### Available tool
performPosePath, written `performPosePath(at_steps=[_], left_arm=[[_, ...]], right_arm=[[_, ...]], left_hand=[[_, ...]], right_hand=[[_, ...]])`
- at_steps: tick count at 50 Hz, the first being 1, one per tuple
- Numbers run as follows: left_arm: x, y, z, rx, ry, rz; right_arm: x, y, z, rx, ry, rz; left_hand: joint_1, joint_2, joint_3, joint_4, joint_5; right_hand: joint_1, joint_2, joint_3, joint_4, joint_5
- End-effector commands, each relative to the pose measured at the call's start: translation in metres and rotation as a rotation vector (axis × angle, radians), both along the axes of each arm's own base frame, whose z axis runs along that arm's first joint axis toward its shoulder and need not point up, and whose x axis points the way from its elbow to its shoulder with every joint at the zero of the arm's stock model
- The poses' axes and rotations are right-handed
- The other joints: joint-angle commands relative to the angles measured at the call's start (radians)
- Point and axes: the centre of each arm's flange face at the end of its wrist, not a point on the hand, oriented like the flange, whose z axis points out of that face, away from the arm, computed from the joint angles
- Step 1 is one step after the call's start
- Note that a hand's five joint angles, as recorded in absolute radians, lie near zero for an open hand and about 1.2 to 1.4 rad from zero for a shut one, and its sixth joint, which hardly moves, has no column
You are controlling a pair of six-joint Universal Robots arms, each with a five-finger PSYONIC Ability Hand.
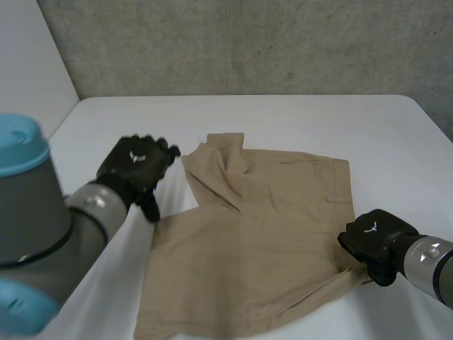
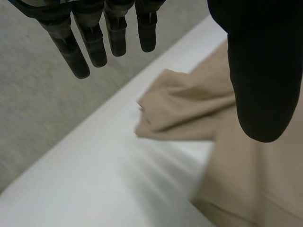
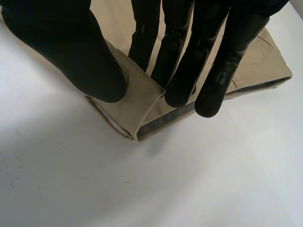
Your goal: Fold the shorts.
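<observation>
R. hand (image 3: 66, 42) clamped on shorts (image 1: 241, 248) corner, cloth pinched betw. thumb & fingers. L. hand (image 1: 138, 166) slack, fingers straight, nothing grasped, hovering beside opp. edge. Shorts laid mid table (image 1: 318, 120). Step judged: grasp before fold; next, L. edge to be gripped, cloth carried across.

Tan shorts (image 1: 262, 241) of matt woven cloth, softly creased; fine diagonal ribbing shows at the hem corner by the right hand (image 3: 71, 47). White table (image 1: 318, 120), smooth with a faint sheen. Both hands are black, and the back of the right hand has a dull-glossy woven-fibre pattern. Grey arm joint (image 1: 28, 212), smooth and satin; light-blue cap (image 1: 18, 145), smooth plastic. Beyond the table's far edge is a wall (image 1: 248, 42) of rough grey concrete.
</observation>
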Motion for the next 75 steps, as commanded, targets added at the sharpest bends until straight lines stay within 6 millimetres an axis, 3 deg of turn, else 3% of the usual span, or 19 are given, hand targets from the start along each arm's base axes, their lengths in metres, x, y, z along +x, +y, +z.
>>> performPosePath(at_steps=[1,9,17,35,42,47,51,56,62,65,67,71,75], left_arm=[[-0.030,-0.059,-0.031,-0.024,0.031,-0.034],[-0.035,-0.105,-0.069,0.013,0.037,-0.058],[-0.045,-0.127,-0.091,0.017,0.055,-0.098],[-0.070,-0.164,-0.111,-0.067,0.116,-0.218],[-0.079,-0.172,-0.119,-0.091,0.120,-0.229],[-0.081,-0.177,-0.125,-0.095,0.118,-0.230],[-0.081,-0.176,-0.123,-0.092,0.110,-0.220],[-0.077,-0.165,-0.127,-0.038,0.056,-0.211],[-0.054,-0.144,-0.110,-0.001,-0.098,-0.125],[-0.039,-0.126,-0.107,0.018,-0.184,-0.105],[-0.033,-0.112,-0.094,0.017,-0.199,-0.107],[-0.028,-0.091,-0.087,0.036,-0.209,-0.115],[-0.026,-0.076,-0.099,0.073,-0.233,-0.131]], right_arm=[[0.001,-0.003,-0.005,0.002,-0.019,-0.015],[0.003,-0.006,-0.009,-0.018,-0.023,-0.012],[0.003,-0.007,-0.018,0.006,-0.017,-0.012],[0.002,-0.010,-0.023,-0.003,-0.019,-0.018],[0.002,-0.012,-0.025,0.000,-0.019,-0.021],[0.001,-0.013,-0.025,-0.001,-0.019,-0.027],[-0.001,-0.015,-0.025,-0.002,-0.019,-0.035],[-0.001,-0.017,-0.025,-0.006,-0.019,-0.038],[-0.001,-0.018,-0.024,-0.011,-0.017,-0.041],[-0.001,-0.017,-0.024,-0.008,-0.016,-0.040],[-0.001,-0.016,-0.025,-0.005,-0.016,-0.038],[0.000,-0.016,-0.027,0.000,-0.013,-0.036],[0.000,-0.014,-0.028,0.006,-0.011,-0.034]], left_hand=[[0.095,0.097,0.093,0.100,0.106],[0.268,0.270,0.266,0.273,0.279],[0.351,0.352,0.349,0.355,0.362],[0.357,0.358,0.355,0.361,0.368],[0.512,0.514,0.510,0.517,0.523],[0.743,0.745,0.742,0.748,0.754],[1.130,1.132,1.128,1.135,1.141],[1.131,1.133,1.130,1.136,1.142],[1.131,1.133,1.130,1.136,1.142],[1.131,1.133,1.130,1.136,1.142],[1.131,1.133,1.130,1.136,1.142],[1.131,1.133,1.130,1.136,1.142],[1.131,1.133,1.130,1.136,1.142]], right_hand=[[0.440,0.222,0.209,0.204,0.238],[0.440,0.222,0.209,0.204,0.238],[0.440,0.222,0.209,0.204,0.238],[0.440,0.222,0.209,0.204,0.238],[0.440,0.222,0.209,0.204,0.238],[0.440,0.222,0.209,0.204,0.238],[0.440,0.222,0.209,0.204,0.238],[0.440,0.222,0.209,0.204,0.238],[0.440,0.222,0.209,0.204,0.238],[0.440,0.222,0.209,0.204,0.238],[0.440,0.222,0.209,0.204,0.238],[0.440,0.222,0.209,0.204,0.238],[0.440,0.222,0.209,0.204,0.238]])
